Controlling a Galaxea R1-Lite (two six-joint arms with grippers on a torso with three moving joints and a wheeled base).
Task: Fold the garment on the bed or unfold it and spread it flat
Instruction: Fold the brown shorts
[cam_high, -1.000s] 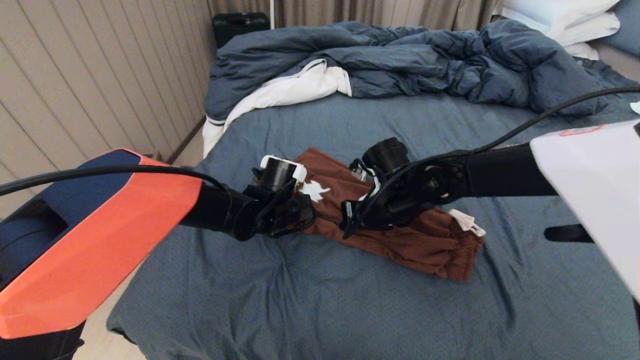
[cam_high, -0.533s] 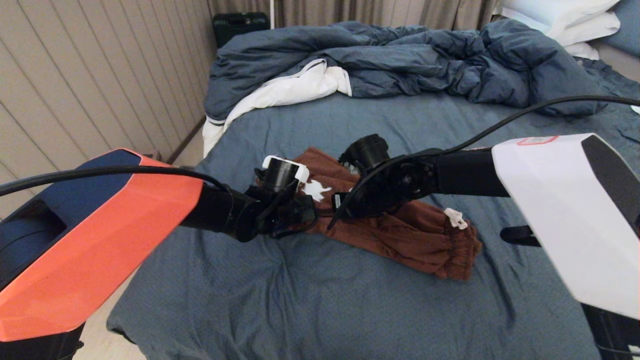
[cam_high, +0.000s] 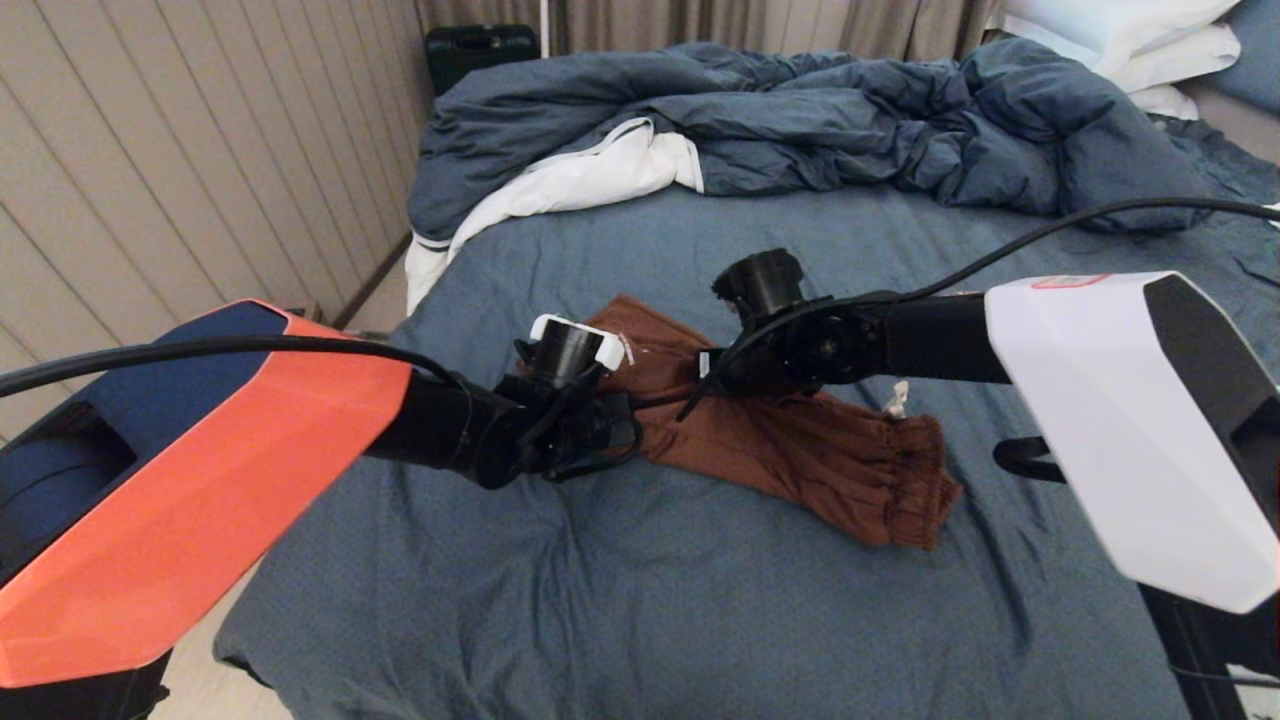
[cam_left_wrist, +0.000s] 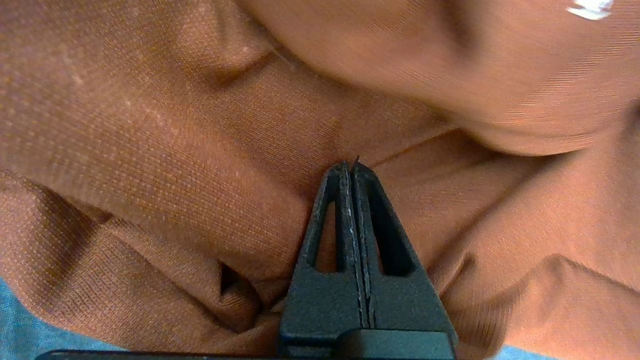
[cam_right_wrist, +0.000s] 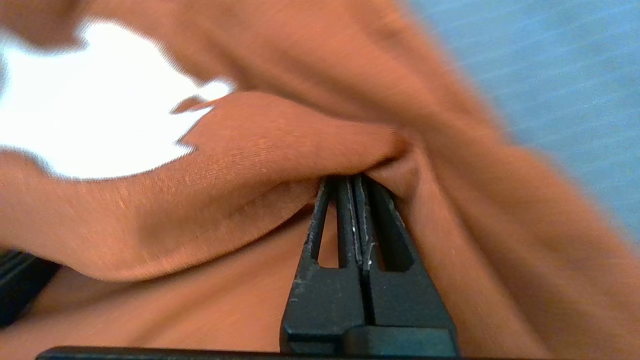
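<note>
wall (cam_high: 150, 150): beige panelled | curtains (cam_high: 750, 22): drawn | floor (cam_high: 385, 300): pale

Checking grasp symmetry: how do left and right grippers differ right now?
The left gripper pinches plain brown fabric of the garment at its left end; the right gripper pinches a fold beside the white print, nearer the middle. The right wrist sits higher. Both are shut on cloth.

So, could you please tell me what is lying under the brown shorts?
The shorts lie on the bed's blue sheet, which shows all around them. Whatever is directly beneath them is covered by the fabric.
</note>
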